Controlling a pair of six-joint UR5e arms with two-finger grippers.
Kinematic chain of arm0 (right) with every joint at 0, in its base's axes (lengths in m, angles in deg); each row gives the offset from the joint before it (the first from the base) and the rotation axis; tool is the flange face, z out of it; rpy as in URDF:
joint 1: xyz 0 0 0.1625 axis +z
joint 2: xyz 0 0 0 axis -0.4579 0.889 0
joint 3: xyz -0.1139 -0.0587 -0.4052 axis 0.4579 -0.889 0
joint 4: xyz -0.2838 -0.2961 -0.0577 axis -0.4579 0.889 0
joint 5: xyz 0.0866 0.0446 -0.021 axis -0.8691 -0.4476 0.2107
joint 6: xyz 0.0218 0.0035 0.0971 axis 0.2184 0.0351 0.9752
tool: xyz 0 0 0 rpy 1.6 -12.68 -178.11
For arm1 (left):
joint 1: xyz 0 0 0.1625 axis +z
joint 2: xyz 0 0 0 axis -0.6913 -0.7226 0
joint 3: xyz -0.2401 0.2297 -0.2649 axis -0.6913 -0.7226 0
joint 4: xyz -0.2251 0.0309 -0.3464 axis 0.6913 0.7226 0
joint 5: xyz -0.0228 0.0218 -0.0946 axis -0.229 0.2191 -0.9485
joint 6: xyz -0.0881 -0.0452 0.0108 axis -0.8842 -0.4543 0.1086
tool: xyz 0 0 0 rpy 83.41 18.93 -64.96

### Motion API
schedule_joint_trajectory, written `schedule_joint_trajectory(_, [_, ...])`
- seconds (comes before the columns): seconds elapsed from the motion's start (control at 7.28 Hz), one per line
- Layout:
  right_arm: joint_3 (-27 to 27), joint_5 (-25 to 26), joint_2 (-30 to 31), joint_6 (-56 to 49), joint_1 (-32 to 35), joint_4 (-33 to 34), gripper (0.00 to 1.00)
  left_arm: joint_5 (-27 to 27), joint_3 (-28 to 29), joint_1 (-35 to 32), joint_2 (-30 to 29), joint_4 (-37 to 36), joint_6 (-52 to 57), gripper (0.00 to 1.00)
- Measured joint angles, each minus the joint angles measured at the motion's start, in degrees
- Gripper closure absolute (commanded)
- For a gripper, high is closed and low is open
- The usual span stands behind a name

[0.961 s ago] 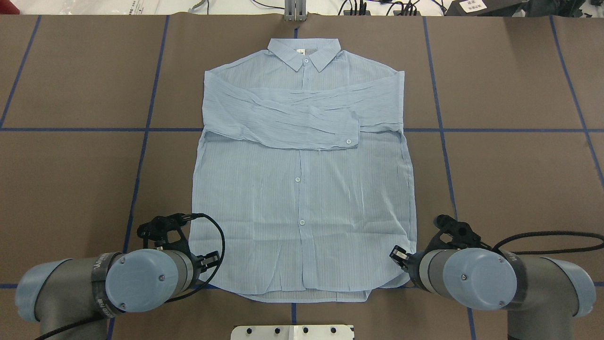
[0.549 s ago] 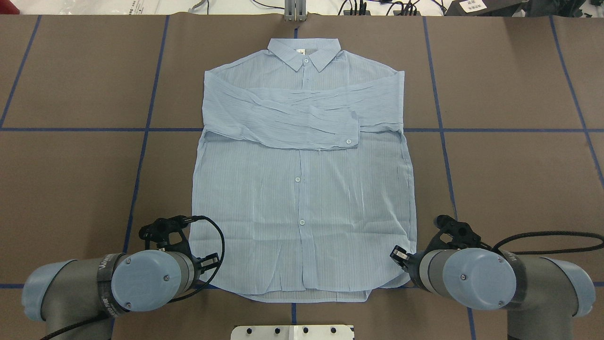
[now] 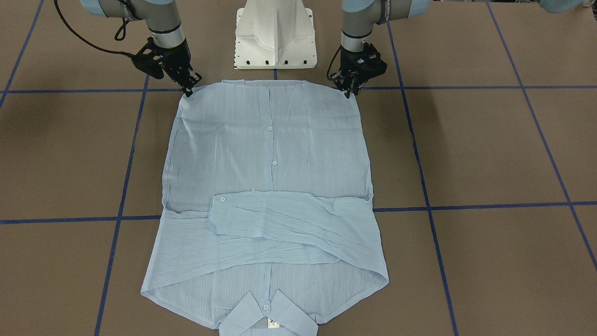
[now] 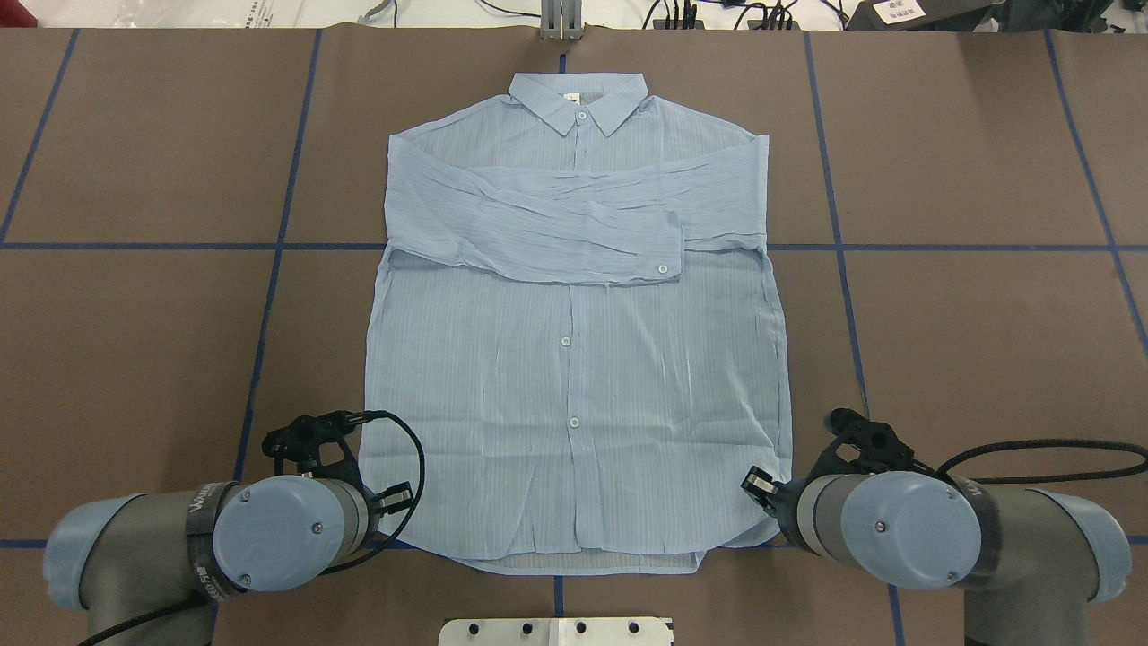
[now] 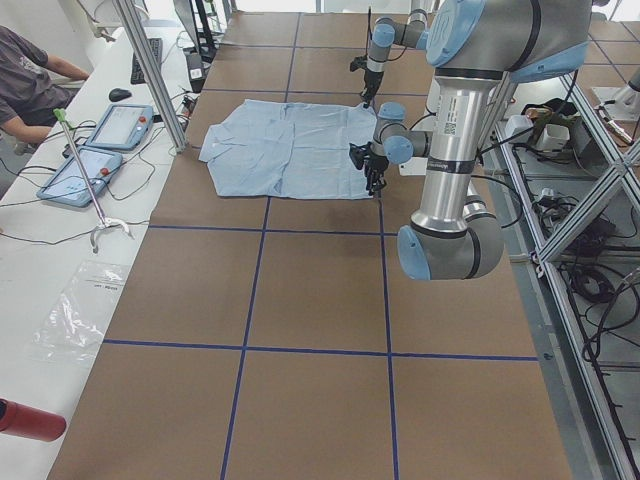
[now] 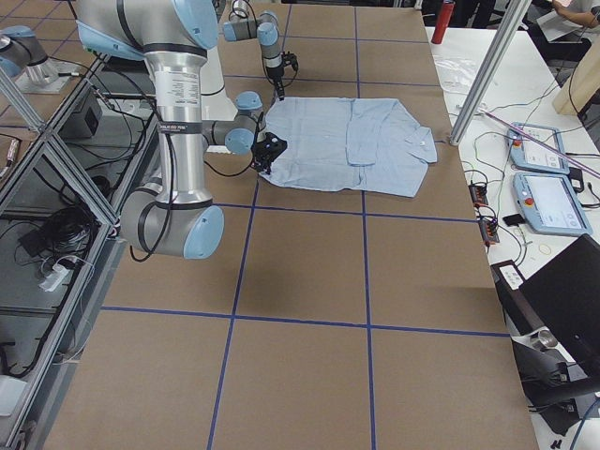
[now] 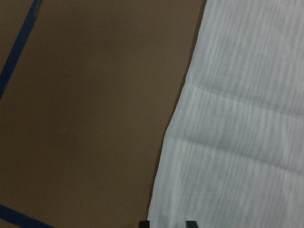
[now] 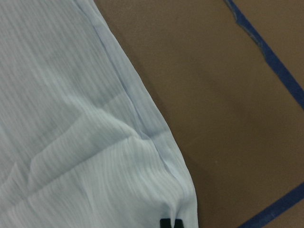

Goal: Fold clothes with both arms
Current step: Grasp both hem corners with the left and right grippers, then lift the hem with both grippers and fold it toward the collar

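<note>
The pale-blue shirt (image 4: 574, 377) lies flat and face up on the brown table, collar at the far side, both sleeves folded across the chest. My left gripper (image 3: 348, 92) points down at the hem corner on my left. In the left wrist view its fingertips (image 7: 144, 223) stand apart, open, with the shirt's side edge (image 7: 164, 180) between them. My right gripper (image 3: 188, 89) is at the opposite hem corner. In the right wrist view its tips meet, shut on the shirt's corner (image 8: 180, 199). In the overhead view both wrists hide the fingers.
The white pedestal base (image 3: 275, 32) stands just behind the hem. Blue tape lines (image 4: 269, 269) cross the brown table cover. A side bench with tablets (image 5: 95, 150) and a seated person (image 5: 25, 80) lies beyond the collar end.
My left wrist has come down a little, toward the shirt's hem corner. The right arm and the shirt have stayed still.
</note>
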Motion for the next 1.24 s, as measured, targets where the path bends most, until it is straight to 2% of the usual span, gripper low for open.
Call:
schedule_joint_trajectory(0.82, [-0.02,0.04,0.05,0.00,-0.10,0.01,1.00,-0.21,0.60,0.25,-0.03,0.10,0.24,0.67])
schedule_joint_trajectory(0.96, [-0.06,0.04,0.07,0.00,-0.13,0.01,1.00,-0.25,0.81,0.30,-0.09,0.14,0.25,0.76])
schedule_joint_trajectory(1.1, [-0.07,0.06,0.08,0.00,-0.15,0.01,1.00,-0.27,0.89,0.33,-0.11,0.19,0.20,1.00])
schedule_joint_trajectory(1.24, [-0.08,0.06,0.08,0.00,-0.17,0.01,1.00,-0.27,0.90,0.35,-0.09,0.23,0.17,1.00])
